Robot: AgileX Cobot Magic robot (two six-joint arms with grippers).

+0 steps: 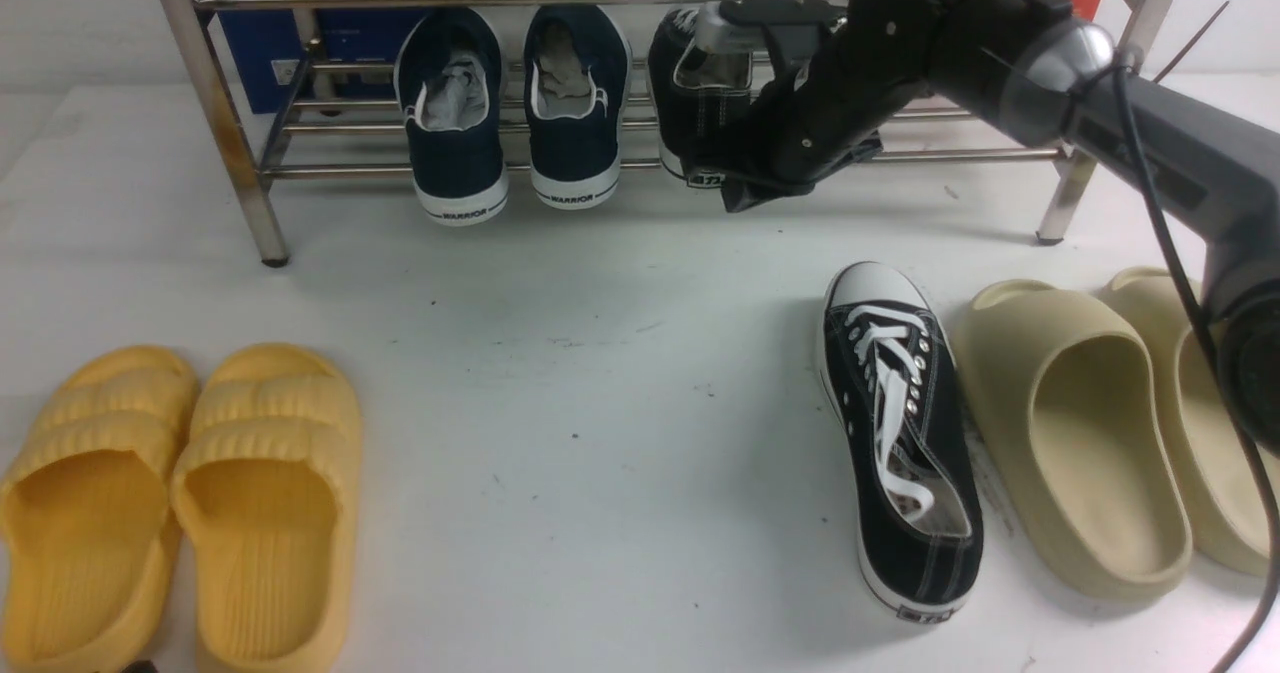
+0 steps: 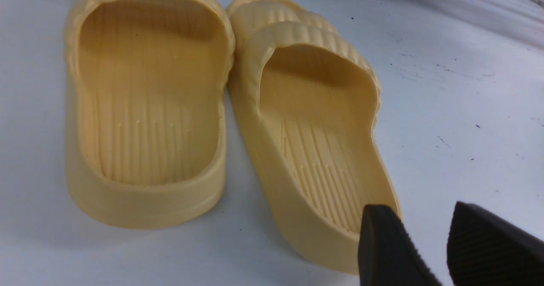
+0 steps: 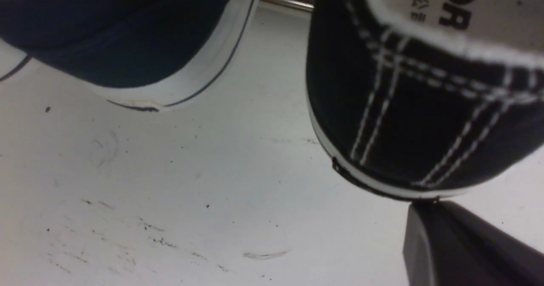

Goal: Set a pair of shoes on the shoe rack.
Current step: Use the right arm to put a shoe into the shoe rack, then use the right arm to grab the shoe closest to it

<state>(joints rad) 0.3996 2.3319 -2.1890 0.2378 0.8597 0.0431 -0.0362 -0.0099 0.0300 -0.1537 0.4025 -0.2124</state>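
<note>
One black canvas sneaker (image 1: pixel 690 83) sits heel-out on the steel shoe rack (image 1: pixel 230 123), to the right of a navy pair. My right gripper (image 1: pixel 745 191) is at its heel. In the right wrist view the jaws (image 3: pixel 425 220) form one closed dark wedge with nothing between them, its tip touching the sole edge of that sneaker's heel (image 3: pixel 403 120). The other black sneaker (image 1: pixel 900 433) lies on the table with its white toe cap toward the rack. My left gripper (image 2: pixel 418 211) is open and empty, well above the table beside a yellow slide (image 2: pixel 314 120).
Two navy WARRIOR sneakers (image 1: pixel 455 113) (image 1: pixel 575 103) fill the rack's left middle. A yellow slide pair (image 1: pixel 180 493) lies front left. A beige slide pair (image 1: pixel 1080 433) lies right of the loose sneaker. A blue box (image 1: pixel 250 43) stands behind the rack.
</note>
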